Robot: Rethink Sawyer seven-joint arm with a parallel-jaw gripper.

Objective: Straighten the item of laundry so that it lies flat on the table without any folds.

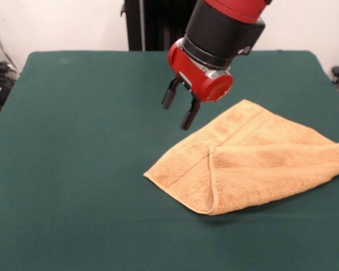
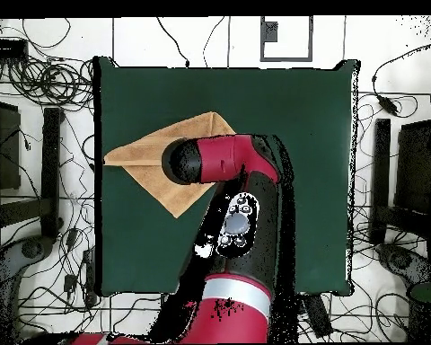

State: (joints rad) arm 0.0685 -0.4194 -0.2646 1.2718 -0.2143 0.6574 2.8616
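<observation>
Green cloth covers the desk (image 1: pixel 73 169), and the towel (image 1: pixel 254 164) serves as the landmark for everything on it. Left of the towel in the front view the cloth lies bare. Above the towel's upper left edge hangs the gripper (image 1: pixel 179 110), its two black fingers (image 1: pixel 169 97) apart with nothing between them, clear of the fabric and tilted down toward the desk. The red and black arm (image 1: pixel 223 28) rises from the gripper toward the top of the picture. The orange-tan towel itself lies on the desk, not flat: its right portion is folded over the lower layer, with a rolled fold edge running along its near side, and a woven border band shows on the left corner. Seen from overhead, the towel (image 2: pixel 143 153) lies partly hidden under the arm (image 2: pixel 224 162).
</observation>
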